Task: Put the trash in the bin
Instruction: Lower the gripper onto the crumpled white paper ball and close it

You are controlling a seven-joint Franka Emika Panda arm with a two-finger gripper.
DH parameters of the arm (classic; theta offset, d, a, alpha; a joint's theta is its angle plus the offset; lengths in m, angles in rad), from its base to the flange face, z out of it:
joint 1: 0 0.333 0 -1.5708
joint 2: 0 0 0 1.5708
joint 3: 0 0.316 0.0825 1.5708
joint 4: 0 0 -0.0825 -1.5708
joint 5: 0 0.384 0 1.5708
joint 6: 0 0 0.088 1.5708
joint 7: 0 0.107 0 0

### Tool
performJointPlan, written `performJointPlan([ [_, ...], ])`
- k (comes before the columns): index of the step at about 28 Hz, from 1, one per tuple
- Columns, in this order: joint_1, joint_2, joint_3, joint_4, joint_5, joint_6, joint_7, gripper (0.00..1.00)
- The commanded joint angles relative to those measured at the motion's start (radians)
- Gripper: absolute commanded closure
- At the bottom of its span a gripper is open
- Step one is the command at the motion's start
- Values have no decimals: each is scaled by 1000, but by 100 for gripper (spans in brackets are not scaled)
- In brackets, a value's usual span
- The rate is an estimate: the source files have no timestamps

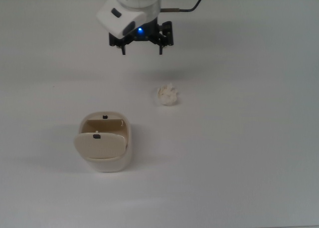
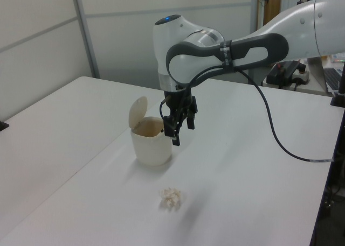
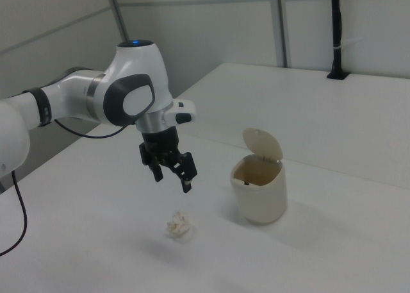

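On the white tabletop (image 1: 239,153), the crumpled paper wad (image 1: 167,95) lies apart from the flap-lid bin (image 1: 104,145); the tool (image 1: 142,50) hovers released, probably best lowered straight over the wad's centre.

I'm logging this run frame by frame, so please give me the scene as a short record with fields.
gripper: open, empty, raised above the table
trash: crumpled paper wad lying on the table, apart from the gripper
bin: upright, flap lid tilted open, inside looks empty
trash to bin: apart, not touching
table: white surface
task state: trash not yet picked up
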Motion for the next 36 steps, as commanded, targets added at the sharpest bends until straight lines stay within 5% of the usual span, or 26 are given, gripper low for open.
performJointPlan([
  [1,0,109,82,-24,-9,5,-5,0],
  [6,14,207,110,-26,-42,98,7,0],
  [15,25,263,106,-23,-70,179,9,0],
  [24,23,305,101,-23,-79,276,65,19],
  [27,23,305,101,-24,-85,297,70,44],
  [28,23,305,101,-21,-85,305,79,61],
  [36,14,276,95,-17,-85,302,85,94],
])
